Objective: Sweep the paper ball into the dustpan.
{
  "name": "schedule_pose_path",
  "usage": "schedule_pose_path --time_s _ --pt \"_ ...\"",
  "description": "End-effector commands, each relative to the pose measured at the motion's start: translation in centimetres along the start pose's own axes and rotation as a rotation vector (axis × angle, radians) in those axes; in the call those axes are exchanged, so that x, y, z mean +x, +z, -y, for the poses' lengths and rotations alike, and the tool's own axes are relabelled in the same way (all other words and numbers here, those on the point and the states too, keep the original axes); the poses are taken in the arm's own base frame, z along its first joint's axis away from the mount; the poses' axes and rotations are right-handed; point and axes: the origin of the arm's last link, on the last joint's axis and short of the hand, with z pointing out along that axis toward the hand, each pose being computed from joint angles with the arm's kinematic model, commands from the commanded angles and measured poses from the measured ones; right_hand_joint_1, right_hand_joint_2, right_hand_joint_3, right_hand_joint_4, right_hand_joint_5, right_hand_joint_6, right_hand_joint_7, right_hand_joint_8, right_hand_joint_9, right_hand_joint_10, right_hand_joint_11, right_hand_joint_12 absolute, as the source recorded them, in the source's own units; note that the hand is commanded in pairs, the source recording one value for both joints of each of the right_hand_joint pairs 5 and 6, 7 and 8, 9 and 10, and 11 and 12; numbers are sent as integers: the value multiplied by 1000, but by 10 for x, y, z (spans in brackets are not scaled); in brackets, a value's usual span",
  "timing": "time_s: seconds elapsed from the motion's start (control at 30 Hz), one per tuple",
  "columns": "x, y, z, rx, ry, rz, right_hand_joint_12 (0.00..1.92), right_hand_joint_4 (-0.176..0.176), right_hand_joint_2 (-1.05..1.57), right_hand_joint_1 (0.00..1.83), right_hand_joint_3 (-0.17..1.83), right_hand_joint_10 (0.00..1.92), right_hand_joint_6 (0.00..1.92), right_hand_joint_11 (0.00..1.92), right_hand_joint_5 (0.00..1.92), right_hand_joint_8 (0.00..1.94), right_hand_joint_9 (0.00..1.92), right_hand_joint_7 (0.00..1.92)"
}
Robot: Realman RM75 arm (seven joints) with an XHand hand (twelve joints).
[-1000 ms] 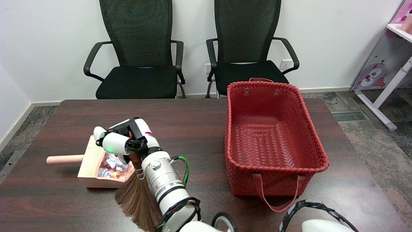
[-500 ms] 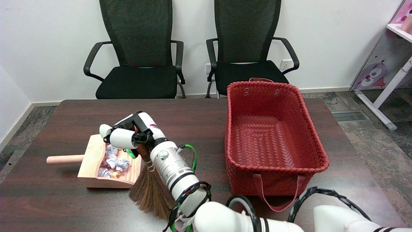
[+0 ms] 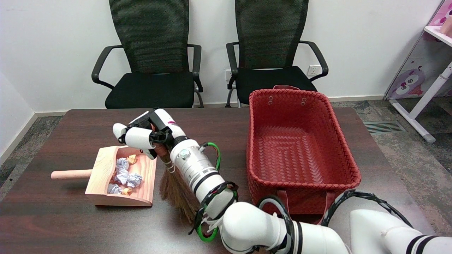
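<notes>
A pale wooden dustpan (image 3: pixel 105 168) lies on the dark table at the left, its round handle (image 3: pixel 70 174) pointing left. Crumpled white paper balls (image 3: pixel 124 175) with small orange scraps lie inside it. My right hand (image 3: pixel 146 133) grips the top of a small brown straw broom (image 3: pixel 175 195), held just right of the pan's open side. The bristles hang beside the pan's right edge; whether they touch the table is hidden by my forearm. The hand hovers above the pan's far right corner.
A large red woven basket (image 3: pixel 332 116) with strap handles stands empty on the table's right half. Two black office chairs (image 3: pixel 152 56) stand behind the table against the wall. My white forearm (image 3: pixel 201 176) crosses the table's front middle.
My right hand has lifted the broom slightly and moved it a little rightward, still close beside the dustpan. The bristles have left the pan's mouth, and the paper balls inside now show fully.
</notes>
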Motion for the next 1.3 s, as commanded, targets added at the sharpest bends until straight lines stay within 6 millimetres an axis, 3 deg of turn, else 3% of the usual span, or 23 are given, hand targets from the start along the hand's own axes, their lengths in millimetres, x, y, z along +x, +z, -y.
schedule_pose_path --time_s 0.03,0.3,0.6,1.03,1.3 --pt "21 10 12 39 -34 -9 1920 59 1571 1092 645 1920 1920 1920 1920 1920 1920 1920" --pt "20 7 24 68 13 2 1920 59 1571 1092 643 1920 1920 1920 1920 1920 1920 1920" --pt "11 2 42 118 345 58 1920 57 1571 1082 737 1920 1920 1920 1920 1920 1920 1920" --pt "67 2 118 375 214 50 1920 70 1571 1078 859 1920 1920 1920 1920 1920 1920 1920" --pt "100 4 125 380 178 16 1920 76 1571 1076 881 1920 1920 1920 1920 1920 1920 1920"
